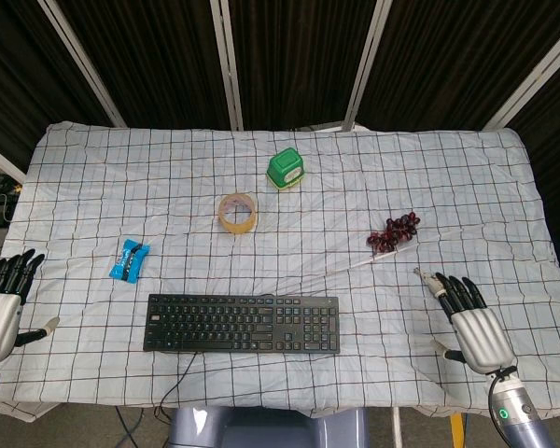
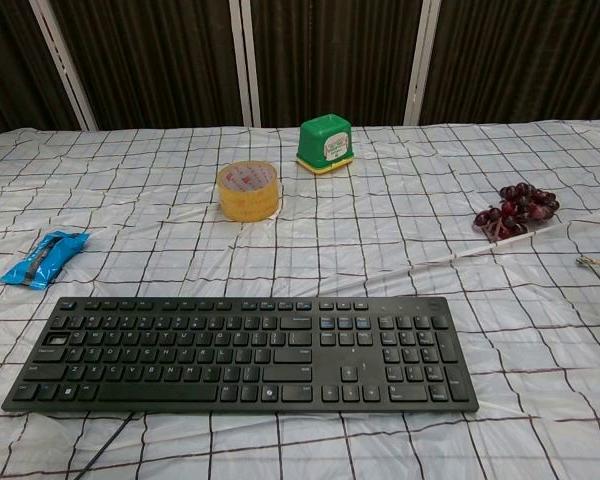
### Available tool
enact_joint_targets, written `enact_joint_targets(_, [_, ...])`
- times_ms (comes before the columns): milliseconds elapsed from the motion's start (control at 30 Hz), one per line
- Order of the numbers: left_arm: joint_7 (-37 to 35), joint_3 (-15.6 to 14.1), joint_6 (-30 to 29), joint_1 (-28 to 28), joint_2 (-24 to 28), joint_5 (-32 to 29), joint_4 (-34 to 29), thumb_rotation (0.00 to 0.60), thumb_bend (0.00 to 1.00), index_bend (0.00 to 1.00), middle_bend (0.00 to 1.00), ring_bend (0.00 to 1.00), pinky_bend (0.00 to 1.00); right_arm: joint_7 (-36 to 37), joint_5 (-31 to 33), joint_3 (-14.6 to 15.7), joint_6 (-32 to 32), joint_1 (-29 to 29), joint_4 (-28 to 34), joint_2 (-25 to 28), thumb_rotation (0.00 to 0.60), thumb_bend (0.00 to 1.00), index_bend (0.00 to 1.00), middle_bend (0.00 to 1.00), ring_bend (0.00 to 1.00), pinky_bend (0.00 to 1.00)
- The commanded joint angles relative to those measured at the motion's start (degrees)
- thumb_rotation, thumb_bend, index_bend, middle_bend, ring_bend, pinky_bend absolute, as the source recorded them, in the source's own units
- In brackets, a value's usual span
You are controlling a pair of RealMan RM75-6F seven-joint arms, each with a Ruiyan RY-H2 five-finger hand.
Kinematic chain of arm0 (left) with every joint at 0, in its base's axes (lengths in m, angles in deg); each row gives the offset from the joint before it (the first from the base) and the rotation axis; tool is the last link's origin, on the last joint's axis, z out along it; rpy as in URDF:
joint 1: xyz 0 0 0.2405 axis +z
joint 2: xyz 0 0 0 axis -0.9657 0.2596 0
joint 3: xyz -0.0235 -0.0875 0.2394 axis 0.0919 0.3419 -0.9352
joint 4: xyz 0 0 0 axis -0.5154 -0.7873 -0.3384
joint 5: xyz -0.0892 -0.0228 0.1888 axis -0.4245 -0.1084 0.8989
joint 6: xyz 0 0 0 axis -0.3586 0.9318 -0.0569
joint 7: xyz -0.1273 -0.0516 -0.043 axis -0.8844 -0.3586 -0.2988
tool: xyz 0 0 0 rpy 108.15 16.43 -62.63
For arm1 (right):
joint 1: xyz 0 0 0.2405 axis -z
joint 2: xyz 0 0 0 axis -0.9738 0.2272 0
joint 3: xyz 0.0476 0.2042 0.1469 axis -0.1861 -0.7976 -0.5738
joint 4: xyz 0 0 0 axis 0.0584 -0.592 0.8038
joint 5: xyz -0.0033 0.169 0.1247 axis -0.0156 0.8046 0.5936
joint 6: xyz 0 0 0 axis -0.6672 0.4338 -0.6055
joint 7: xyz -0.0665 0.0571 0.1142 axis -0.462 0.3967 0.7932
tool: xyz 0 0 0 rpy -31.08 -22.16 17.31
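The right hand [image 1: 474, 329] hovers over the right part of the front edge of the desk [image 1: 467, 177], with its palm down and its fingers stretched out and a little apart; it holds nothing. Its fingertips lie over a small straw-coloured bundle [image 1: 433, 280], of which only the far end shows in the head view, so I cannot tell whether they touch it. In the chest view only a thin end of this bundle shows at the right border.

Near the bundle, further from the front edge, a bunch of dark grapes [image 1: 394, 231] lies on the checked cloth [image 1: 121, 177], and a long raised crease of the cloth runs from it toward the keyboard.

The black keyboard [image 1: 243, 324] lies along the middle of the front edge, and its cable goes down over this edge. Behind it, about the middle of the desk, a roll of yellow tape [image 1: 238, 212] lies flat, and a small green container [image 1: 286, 170] stands just behind the roll, toward the back edge. A blue packet [image 1: 129, 259] lies on the left part, between the keyboard and the left edge.

The left hand [image 1: 0, 303] is at the front left corner, well apart from all things, with straight, slightly spread fingers and nothing in it.
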State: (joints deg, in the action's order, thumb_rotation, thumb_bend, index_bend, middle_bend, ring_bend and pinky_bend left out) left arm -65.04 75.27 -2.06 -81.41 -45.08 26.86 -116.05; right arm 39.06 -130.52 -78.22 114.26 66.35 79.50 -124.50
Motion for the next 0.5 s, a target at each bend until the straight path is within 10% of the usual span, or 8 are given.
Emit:
enact_joint_targets(33, [0.08,-0.04,-0.01,0.04,-0.01,0.01,0.03,0.6,0.12,0.0,0.0,0.0,0.0,3.99,-4.6,1.79,-0.57,-1.58,-0.86,1.45,0.6,0.14,0.0,0.34,0.32,0.39])
enact_joint_targets(267, [0.18,0.04,-0.04,0.03,-0.09,-0.08,-0.04,0.6,0.12,0.0,0.0,0.0,0.0,8.75,-14.56,7.24,-3.73,-5.23,-3.0,3.96,0.6,0.14,0.0,0.68,0.63,0.57])
enact_joint_targets(500, [-0.04,0.16,-0.18,0.0,-0.16,0.01,0.14,0.6,0.12,0.0,0.0,0.0,0.0,8.71,-15.61,10.07,-8.98,-7.27,-0.64,4.83,0.6,0.3,0.0,0.8,0.77,0.64])
